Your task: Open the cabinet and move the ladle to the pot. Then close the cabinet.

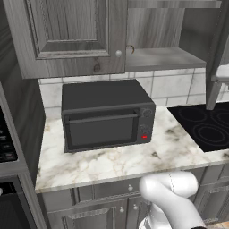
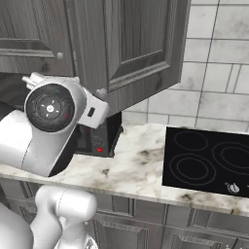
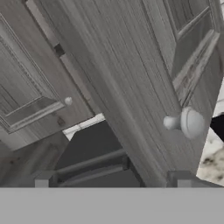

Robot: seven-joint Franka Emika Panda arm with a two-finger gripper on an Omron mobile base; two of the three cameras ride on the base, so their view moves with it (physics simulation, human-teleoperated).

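The grey wood-grain cabinet [image 1: 71, 31] hangs above the counter. Its left door is shut, with a round knob [image 1: 118, 53]. Its right door [image 2: 141, 44] is swung open toward me, baring a shelf [image 1: 156, 58]. A thin brown curved piece [image 1: 130, 48] peeks out at the shelf's left edge; I cannot tell whether it is the ladle. In the hand view my gripper [image 3: 113, 180] is open, its fingertips [image 3: 42, 179] wide apart with nothing between them. The open door's knob [image 3: 186, 122] lies just beyond the right tip, apart from it. The pot is out of view.
A black microwave [image 1: 107, 116] stands on the marble counter [image 1: 116, 161] under the cabinet. A black stovetop [image 2: 209, 155] lies to its right. The open door's edge [image 1: 219, 44] juts out over the stove side. Drawer fronts [image 2: 146, 209] run below the counter.
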